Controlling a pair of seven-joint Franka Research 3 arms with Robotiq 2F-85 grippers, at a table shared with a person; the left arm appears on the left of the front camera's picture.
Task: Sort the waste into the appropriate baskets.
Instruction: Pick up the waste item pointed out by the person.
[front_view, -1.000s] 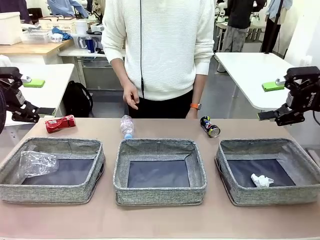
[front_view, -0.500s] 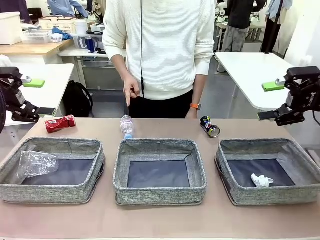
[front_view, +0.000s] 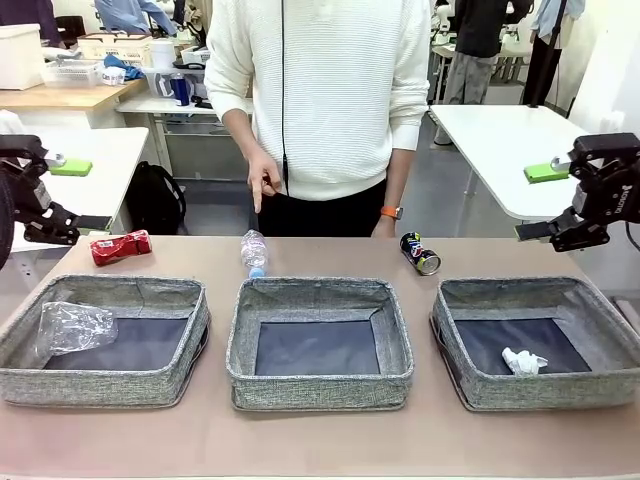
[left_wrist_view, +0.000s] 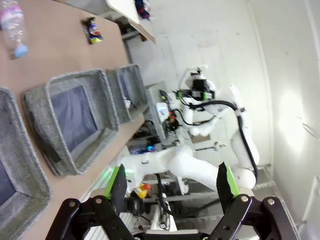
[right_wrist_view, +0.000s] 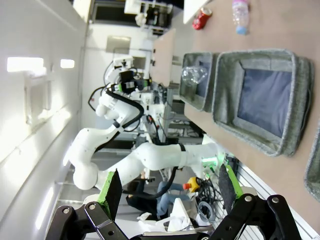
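Front view: three grey woven-fabric baskets stand in a row on the tan surface (front_view: 320, 440). The left basket (front_view: 100, 385) holds a crumpled clear plastic cup (front_view: 75, 327), and the right basket (front_view: 540, 395) holds a small white paper wad (front_view: 523, 361). Beyond them a red metal can (front_view: 120, 246), a small clear plastic bottle with pink label (front_view: 254, 251) and a dark printed can (front_view: 420, 253) lie on the surface, the bottle just beside the middle basket (front_view: 320, 385). The left pincer (left_wrist_view: 172, 182) and the right pincer (right_wrist_view: 169, 190) both gape wide, gripping nothing, raised off either end.
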